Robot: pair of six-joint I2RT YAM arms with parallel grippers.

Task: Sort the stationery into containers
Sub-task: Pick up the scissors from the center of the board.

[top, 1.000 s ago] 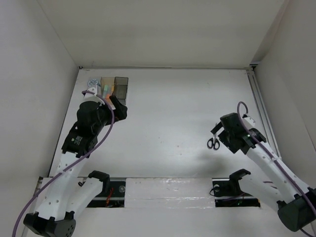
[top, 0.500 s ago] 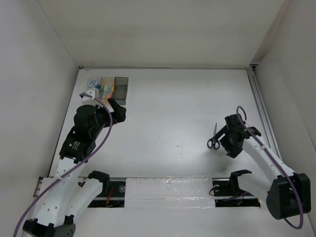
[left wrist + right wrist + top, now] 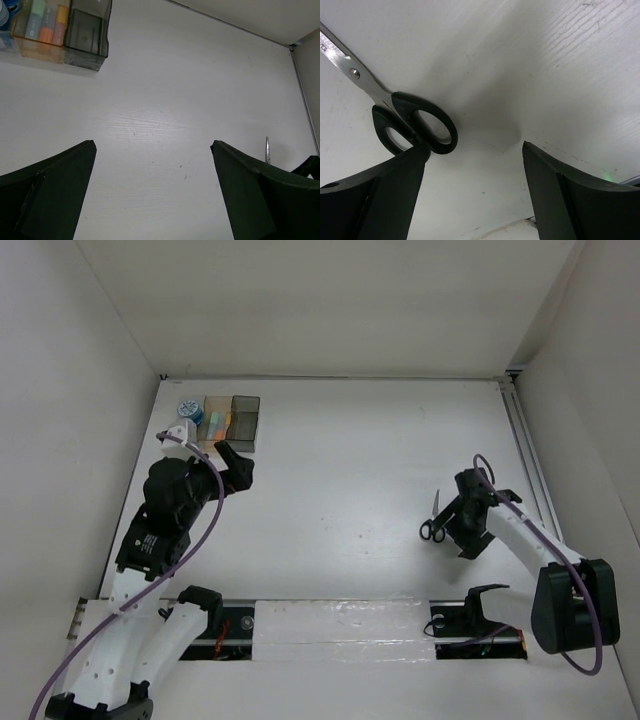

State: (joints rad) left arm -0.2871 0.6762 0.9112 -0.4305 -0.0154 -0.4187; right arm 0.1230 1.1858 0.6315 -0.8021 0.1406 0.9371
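The three joined bins (image 3: 232, 418) stand at the far left. In the left wrist view the amber bin (image 3: 30, 46) holds several markers (image 3: 47, 20), the dark bin (image 3: 89, 31) looks empty, and a blue-and-white roll (image 3: 187, 410) sits at the clear end. My left gripper (image 3: 238, 468) is open and empty, just near of the bins, and its jaws (image 3: 152, 190) stand wide over bare table. The black-handled scissors (image 3: 432, 523) lie flat on the right. My right gripper (image 3: 472, 195) is open low beside them, its left finger (image 3: 385, 190) at the handle rings (image 3: 417, 127).
White walls close in the table on the left, back and right. A metal rail (image 3: 525, 455) runs along the right edge. The scissors' blade tip (image 3: 268, 150) shows far off in the left wrist view.
My left gripper has barely moved. My right gripper has come down low and now sits just right of the handles. The scissors have not moved.
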